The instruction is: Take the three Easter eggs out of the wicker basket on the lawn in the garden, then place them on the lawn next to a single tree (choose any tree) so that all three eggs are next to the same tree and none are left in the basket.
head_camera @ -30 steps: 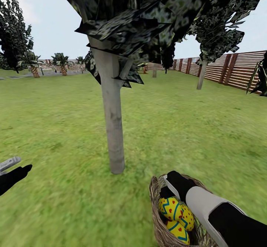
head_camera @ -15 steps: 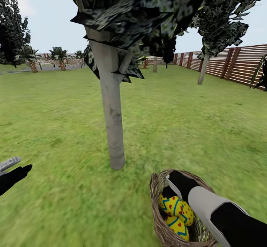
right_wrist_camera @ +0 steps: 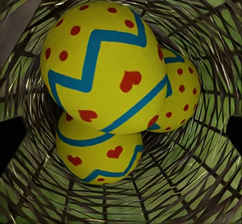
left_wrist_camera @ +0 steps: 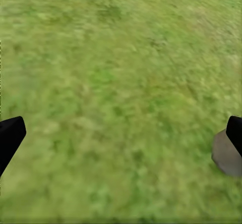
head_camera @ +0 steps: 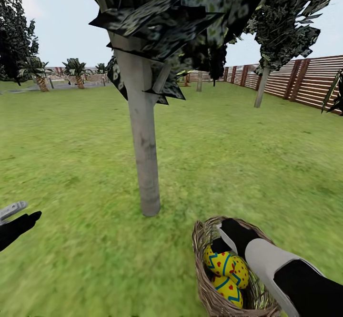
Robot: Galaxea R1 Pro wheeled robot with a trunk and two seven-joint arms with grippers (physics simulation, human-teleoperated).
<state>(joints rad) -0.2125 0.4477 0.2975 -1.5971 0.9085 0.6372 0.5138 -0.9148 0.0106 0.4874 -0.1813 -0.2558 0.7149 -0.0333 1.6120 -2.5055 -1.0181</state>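
Three yellow zigzag-banded Easter eggs [right_wrist_camera: 108,72] remain in the woven light-brown wicker basket [head_camera: 202,264]; right gripper [right_wrist_camera: 121,133] spread wide above them, empty; nothing placed yet.

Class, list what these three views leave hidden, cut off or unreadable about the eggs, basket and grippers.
- Right gripper: in the head view the arm covers its jaws inside the basket.
- Eggs: the top one hides the undersides of the other two in the right wrist view.
- Left gripper: cut by the head view's edge.
- Tree: the left wrist view's edge crops its base.
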